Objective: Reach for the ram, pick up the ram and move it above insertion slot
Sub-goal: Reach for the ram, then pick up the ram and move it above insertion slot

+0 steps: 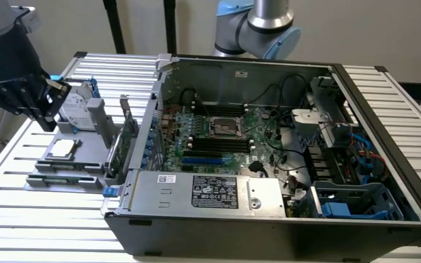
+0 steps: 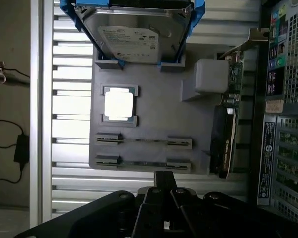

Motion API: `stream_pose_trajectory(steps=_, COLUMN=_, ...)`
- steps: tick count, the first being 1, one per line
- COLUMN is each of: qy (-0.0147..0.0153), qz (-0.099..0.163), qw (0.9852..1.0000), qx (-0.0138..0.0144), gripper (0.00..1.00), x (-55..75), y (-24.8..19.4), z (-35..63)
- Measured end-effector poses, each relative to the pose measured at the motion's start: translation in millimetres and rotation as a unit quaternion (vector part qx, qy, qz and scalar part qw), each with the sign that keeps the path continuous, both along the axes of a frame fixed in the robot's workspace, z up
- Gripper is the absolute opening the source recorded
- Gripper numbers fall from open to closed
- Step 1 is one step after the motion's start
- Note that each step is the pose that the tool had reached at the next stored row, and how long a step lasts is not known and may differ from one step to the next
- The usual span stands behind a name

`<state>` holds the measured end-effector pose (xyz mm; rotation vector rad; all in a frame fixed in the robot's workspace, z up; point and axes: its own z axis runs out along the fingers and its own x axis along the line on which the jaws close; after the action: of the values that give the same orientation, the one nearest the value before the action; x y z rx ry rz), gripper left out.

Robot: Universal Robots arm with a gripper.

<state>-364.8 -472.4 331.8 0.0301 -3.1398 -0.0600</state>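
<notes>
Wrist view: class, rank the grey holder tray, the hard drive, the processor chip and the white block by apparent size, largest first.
1. grey holder tray
2. hard drive
3. processor chip and white block: these look about alike, so they are left unranked.

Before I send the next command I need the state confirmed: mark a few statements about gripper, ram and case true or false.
1. The gripper is shut. True.
2. The gripper holds the ram. False: the ram sits in its holders on the gray tray.
3. The computer case is open. True.
4. The hard drive lies inside the case. False: the hard drive stands on the tray.
5. The gripper hangs over the motherboard. False: it is over the tray, beside the case.
</notes>
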Motion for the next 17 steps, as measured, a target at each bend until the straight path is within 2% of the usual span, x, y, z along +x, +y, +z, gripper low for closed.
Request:
stream_pose_trajectory(steps=2, qy=0.0000, qz=0.000, qw=1.0000, qx=0.0000, gripper=0.11, x=0.8, y=-1.7, z=-0.2)
stream_pose_trajectory(steps=7, qy=0.0000, qz=0.001, qw=1.0000, qx=0.0000, gripper=0.11, x=0.9, y=-1.8, z=-0.2)
stream_pose_trajectory(steps=10, qy=0.0000, qz=0.026, qw=0.9997, qx=0.0000, gripper=0.11, x=0.8, y=-1.8, z=-0.2)
stream_pose_trajectory(steps=14, qy=0.0000, qz=0.062, qw=0.9981, qx=0.0000, gripper=0.11, x=0.8, y=-1.8, z=-0.1)
stream_pose_trajectory(steps=17, qy=0.0000, qz=0.090, qw=0.9960, qx=0.0000, gripper=0.11, x=0.8, y=-1.8, z=-0.1)
